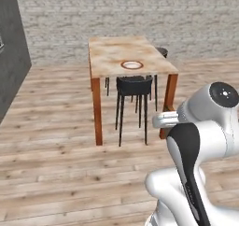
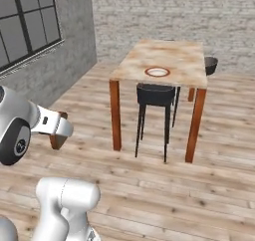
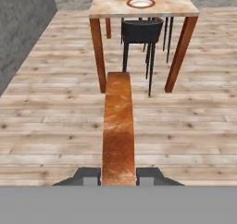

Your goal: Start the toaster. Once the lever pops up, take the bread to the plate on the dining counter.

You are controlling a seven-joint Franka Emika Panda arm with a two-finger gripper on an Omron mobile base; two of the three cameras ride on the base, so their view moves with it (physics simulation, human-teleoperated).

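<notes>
The two-finger gripper point(image 3: 118, 177) has its jaws pressed against both faces of the small brown-crusted bread slice point(image 3: 118, 130), held edge-on and reaching out ahead of the hand above the wooden plank floor point(image 3: 55, 126). From the right base view, the slice point(image 2: 58, 135) peeks out brown beneath the white hand. Far ahead stands the long dining counter point(image 1: 107, 57) with beige, rust-stained marble top and reddish-brown legs. The round white plate with red rim point(image 1: 132, 65) sits on its near half. A black stool point(image 1: 134, 86) is tucked under the near edge; the right base view adds a 2nd dark stool point(image 2: 211, 63) at the counter's far right side and a dark-framed window point(image 2: 27, 23) on the left wall.
</notes>
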